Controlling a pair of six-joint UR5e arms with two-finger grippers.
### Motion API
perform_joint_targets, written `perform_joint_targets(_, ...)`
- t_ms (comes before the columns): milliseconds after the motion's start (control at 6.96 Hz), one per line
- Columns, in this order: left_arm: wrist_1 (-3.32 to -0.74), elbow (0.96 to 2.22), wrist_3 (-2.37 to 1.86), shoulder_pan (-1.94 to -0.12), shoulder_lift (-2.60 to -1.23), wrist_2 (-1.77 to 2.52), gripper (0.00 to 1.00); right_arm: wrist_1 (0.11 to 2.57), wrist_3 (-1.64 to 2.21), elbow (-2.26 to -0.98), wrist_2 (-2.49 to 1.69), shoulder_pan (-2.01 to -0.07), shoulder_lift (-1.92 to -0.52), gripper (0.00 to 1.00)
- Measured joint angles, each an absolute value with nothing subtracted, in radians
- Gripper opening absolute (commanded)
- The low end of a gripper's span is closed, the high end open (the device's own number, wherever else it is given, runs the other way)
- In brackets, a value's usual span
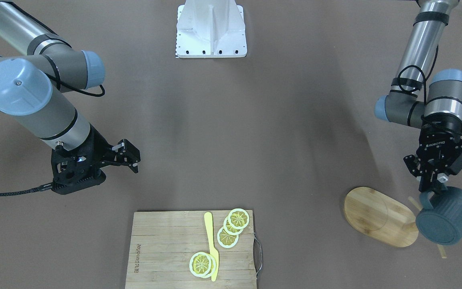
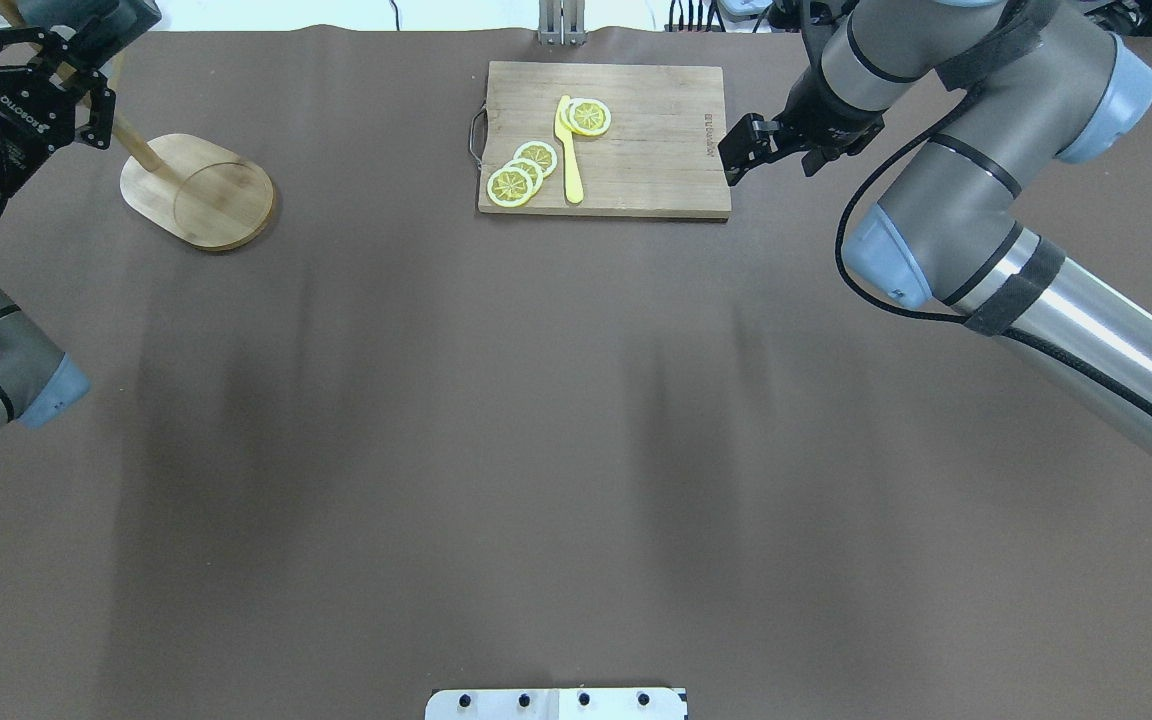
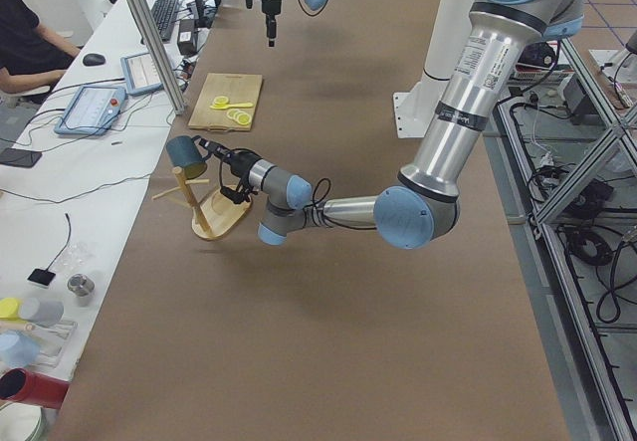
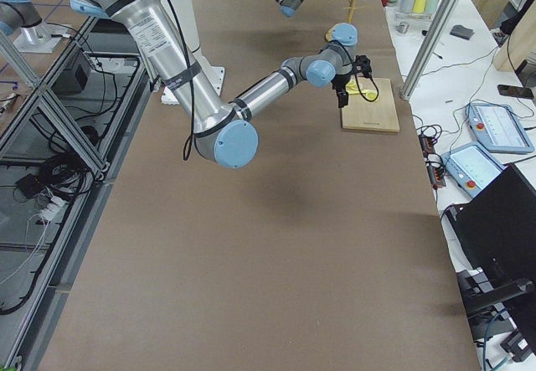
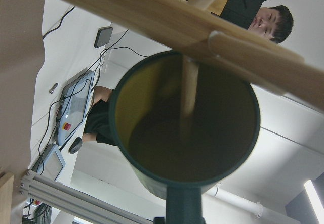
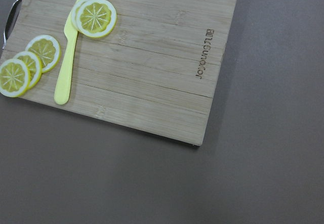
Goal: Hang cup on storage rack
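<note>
The teal-blue cup [image 1: 449, 216] lies on its side in the air, up among the thin pegs of the bamboo storage rack [image 1: 377, 214], whose oval base sits on the table. My left gripper [image 1: 435, 185] is shut on the cup's loop handle. In the left wrist view the cup's yellow inside [image 5: 185, 133] faces the camera, the rack's pole [image 5: 152, 16] crosses above it and a peg [image 5: 189, 90] stands across its mouth. The lettering does not show. My right gripper [image 1: 131, 158] is open and empty, hovering left of the cutting board.
A rectangular wooden cutting board [image 1: 167, 249] with lemon slices [image 1: 233, 226] and a yellow knife [image 1: 211, 245] lies at the table's far side from the robot. The white robot mount [image 1: 211, 32] stands at the robot's side. The rack's base [image 2: 198, 190] is far left overhead.
</note>
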State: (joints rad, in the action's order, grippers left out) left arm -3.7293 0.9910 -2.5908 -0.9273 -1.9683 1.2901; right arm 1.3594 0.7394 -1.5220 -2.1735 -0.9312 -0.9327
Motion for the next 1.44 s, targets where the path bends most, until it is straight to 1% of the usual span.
perform_joint_targets(144, -3.729, 0.991, -2.591, -0.927, -1.968, 1.29, 0.51, 1.36, 0.739, -1.524, -2.174, -0.931, -0.933, 1.0)
perform_joint_targets(287, -3.728, 0.991, -2.591, -0.927, -1.967, 1.29, 0.61, 1.36, 0.739, -1.524, -2.174, -0.931, -0.933, 1.0)
perform_joint_targets(431, -3.728, 0.991, -2.591, -0.927, -1.967, 1.29, 0.69, 1.361, 0.739, -1.525, -2.174, -0.931, -0.934, 1.0)
perform_joint_targets(574, -3.728, 0.991, -2.591, -0.927, -1.967, 1.29, 0.97, 1.361, 0.739, -1.525, -2.174, -0.931, -0.934, 1.0)
perform_joint_targets(1005, -3.724, 1.005, -2.592, -0.927, -1.964, 1.29, 0.98, 1.361, 0.739, -1.53, -2.175, -0.933, -0.935, 1.0)
perform_joint_targets(1436, -3.718, 1.119, -2.577, -0.926, -1.891, 1.29, 0.98, 1.368, 0.738, -1.556, -2.182, -0.938, -0.951, 1.0)
